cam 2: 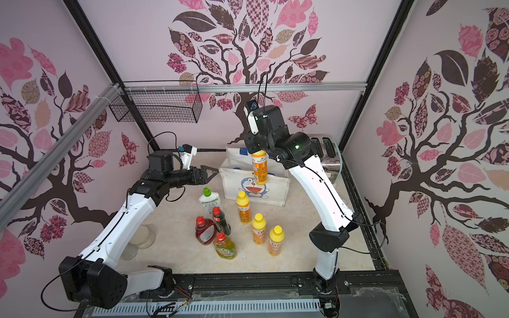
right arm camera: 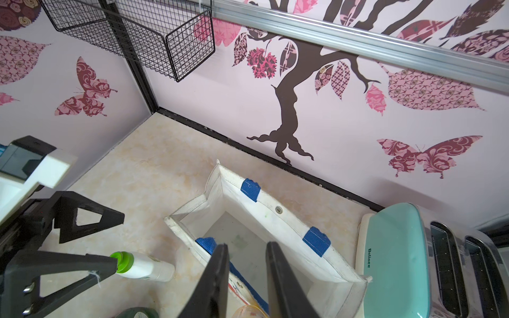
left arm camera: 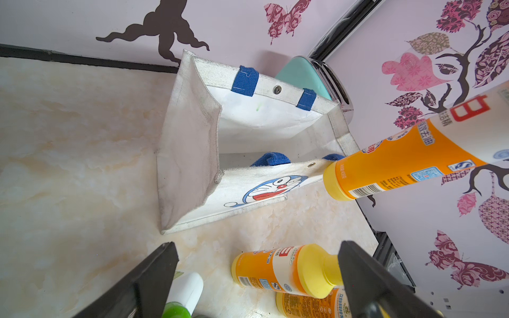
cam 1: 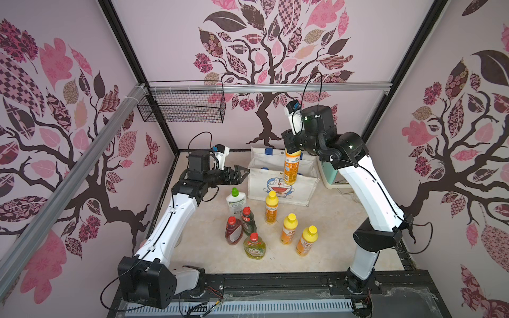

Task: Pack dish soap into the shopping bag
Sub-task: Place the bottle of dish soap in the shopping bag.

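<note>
- Setting: booth with pale walls carrying pink-and-brown tree decals, and a wire basket (cam 1: 181,107) hung at the back. The floor is a cream marble-look tabletop (cam 1: 330,234).
- Shopping bag (cam 1: 300,190): white canvas tote with a blue cat face on its near wall, standing upright beneath the right fingers. The mouth is wide open and the blue handles are slumped at the walls, so the way in is clear. No bottle shows inside.
- Mint-green toaster (cam 1: 329,176): just beside the bag, on the side away from the left fingers.
- Right gripper (cam 1: 292,151): fingers (right arm camera: 217,278) drawn close, pinching the top end of an orange dish soap bottle (cam 1: 292,166).
  - The bottle hangs upright below them, base over the bag's near rim, not yet inside.
  - Judged: it is gripped at the top so it can go in base first.
- Left gripper (cam 1: 242,173): fingers (left arm camera: 154,278) spread fully, holding nothing, tips just short of the bag's side wall. Judged: kept clear and ready to steady the bag.
- Below the left fingers:
  - white green-capped bottle (cam 1: 234,203);
  - red bottle (cam 1: 233,230), dark green bottle (cam 1: 248,217) and yellow-green bottle (cam 1: 254,246), all red-capped and clustered close.
- Below and in front of the right fingers: three orange yellow-capped bottles (cam 1: 289,229), upright and apart.
</note>
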Controlling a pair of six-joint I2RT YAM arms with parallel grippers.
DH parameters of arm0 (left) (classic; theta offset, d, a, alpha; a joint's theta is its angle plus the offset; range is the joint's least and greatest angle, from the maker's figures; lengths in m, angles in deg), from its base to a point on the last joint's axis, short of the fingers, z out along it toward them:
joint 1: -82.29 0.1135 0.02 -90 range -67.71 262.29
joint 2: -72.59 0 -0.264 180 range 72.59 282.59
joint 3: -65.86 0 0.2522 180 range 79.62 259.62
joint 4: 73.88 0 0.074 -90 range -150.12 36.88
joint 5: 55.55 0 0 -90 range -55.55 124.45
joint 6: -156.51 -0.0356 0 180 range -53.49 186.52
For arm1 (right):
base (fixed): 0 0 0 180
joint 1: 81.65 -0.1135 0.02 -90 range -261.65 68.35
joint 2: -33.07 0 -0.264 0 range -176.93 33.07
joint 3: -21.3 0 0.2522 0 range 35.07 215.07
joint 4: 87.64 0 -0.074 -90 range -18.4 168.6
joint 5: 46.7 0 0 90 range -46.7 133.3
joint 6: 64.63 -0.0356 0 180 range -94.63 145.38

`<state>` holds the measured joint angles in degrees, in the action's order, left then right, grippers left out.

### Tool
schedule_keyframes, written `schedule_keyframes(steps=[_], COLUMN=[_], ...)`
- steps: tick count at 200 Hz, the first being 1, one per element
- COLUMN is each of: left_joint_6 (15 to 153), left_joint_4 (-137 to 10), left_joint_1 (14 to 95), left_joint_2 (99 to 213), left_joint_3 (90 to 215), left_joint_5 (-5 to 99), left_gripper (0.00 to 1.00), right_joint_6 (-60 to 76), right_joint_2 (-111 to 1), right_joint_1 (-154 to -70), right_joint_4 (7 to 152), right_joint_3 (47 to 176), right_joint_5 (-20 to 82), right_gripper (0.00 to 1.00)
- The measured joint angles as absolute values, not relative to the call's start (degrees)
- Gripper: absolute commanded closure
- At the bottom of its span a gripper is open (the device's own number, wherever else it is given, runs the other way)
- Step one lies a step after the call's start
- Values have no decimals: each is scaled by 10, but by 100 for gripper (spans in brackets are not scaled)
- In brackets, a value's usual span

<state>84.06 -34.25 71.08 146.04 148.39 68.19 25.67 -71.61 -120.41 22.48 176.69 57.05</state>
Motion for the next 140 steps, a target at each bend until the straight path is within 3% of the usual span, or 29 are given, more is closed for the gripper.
schedule_keyframes(steps=[140], left_joint_6=[838], left_joint_4=[-340], left_joint_1=[711], left_joint_2=[1460], left_joint_3=[1484], left_joint_5=[684], left_gripper=[3], right_joint_6=[290], right_joint_2=[-715], right_joint_1=[-1164], right_joint_4=[304], right_joint_3=[1758], right_joint_5=[614], right_gripper=[100])
